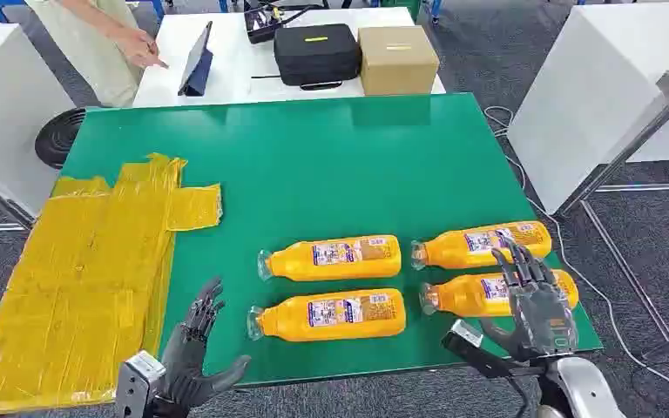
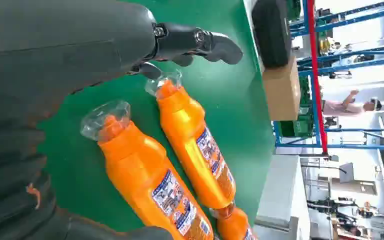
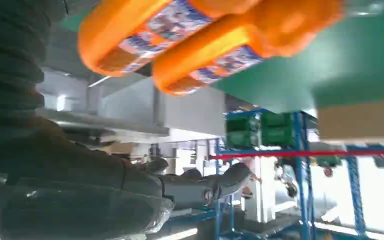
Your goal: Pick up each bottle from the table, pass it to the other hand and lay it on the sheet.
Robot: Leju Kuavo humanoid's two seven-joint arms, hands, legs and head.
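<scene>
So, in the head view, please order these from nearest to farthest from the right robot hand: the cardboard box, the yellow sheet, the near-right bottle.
From the right robot hand:
1. Near-right bottle, just under its fingers.
2. Yellow sheet, across the table on the left.
3. Cardboard box, on the white table beyond.

We see a green table (image 1: 331, 157) carrying four orange bottles (image 1: 331, 258) on their sides — two rows of two. A yellow sheet (image 1: 87, 270) covers its left edge — overhanging.

Two orange bottles (image 3: 200, 45) lie side by side on the green table (image 3: 330, 75) in the upper part of the frame, while the right hand's grey fingers stretch across the lower middle, touching nothing.
</scene>
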